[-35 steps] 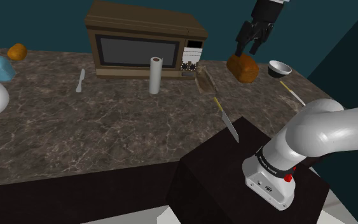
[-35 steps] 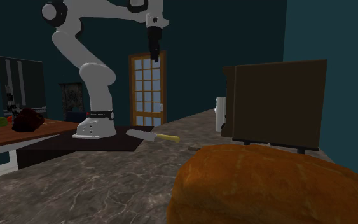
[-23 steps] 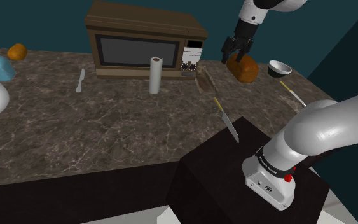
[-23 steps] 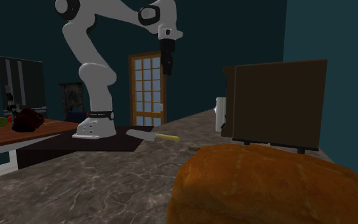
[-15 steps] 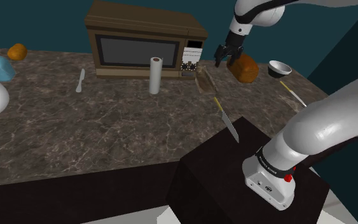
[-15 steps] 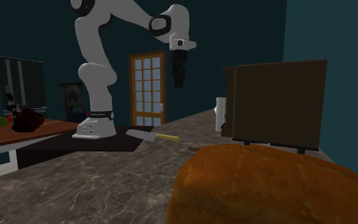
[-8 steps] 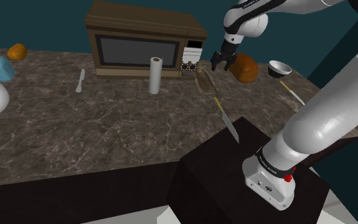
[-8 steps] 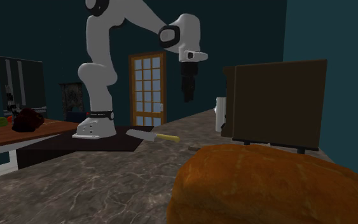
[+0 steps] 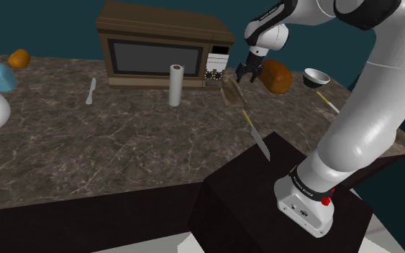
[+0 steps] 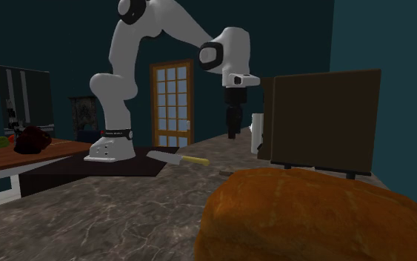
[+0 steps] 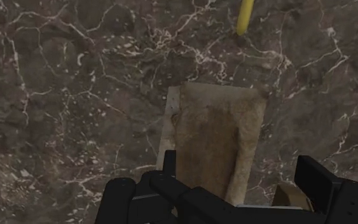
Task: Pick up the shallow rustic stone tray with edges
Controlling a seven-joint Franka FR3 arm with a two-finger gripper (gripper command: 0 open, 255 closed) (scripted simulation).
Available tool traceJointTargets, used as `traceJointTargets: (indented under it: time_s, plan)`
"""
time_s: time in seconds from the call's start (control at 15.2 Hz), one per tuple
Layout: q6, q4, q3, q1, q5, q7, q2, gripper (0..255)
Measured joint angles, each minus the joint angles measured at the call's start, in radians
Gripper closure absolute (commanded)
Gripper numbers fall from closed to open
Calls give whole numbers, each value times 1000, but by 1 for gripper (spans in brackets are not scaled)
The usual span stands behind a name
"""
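Lower and further toward the shoulder view's left than half a second ago: the gripper (image 9: 245, 74), now off the bread loaf (image 9: 276, 76) and close above the stone tray (image 9: 231, 91). Fingers (image 11: 169, 164) spread apart, clasping nothing, the tan tray below and between them. Tray unmoved, flat on the dark marble counter (image 9: 121, 136), just beside the microwave (image 9: 161, 49), with the yellow knife handle (image 11: 245, 15) near one end.

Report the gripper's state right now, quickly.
Gripper: open, holding nothing, poised over the shallow tan tray.
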State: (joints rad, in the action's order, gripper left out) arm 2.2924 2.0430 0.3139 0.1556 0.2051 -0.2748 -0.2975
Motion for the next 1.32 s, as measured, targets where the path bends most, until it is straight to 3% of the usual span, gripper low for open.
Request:
traceJointTargets:
  time_s: [0.46, 0.99, 1.06, 1.32]
  plan:
    - [11, -251, -23, 96, 97, -57, -278, 0]
    - [71, -280, -45, 119, 130, -77, -370, 0]
    - [74, -280, -46, 119, 131, -78, -374, 255]
    - [78, -281, -47, 120, 133, -79, -378, 255]
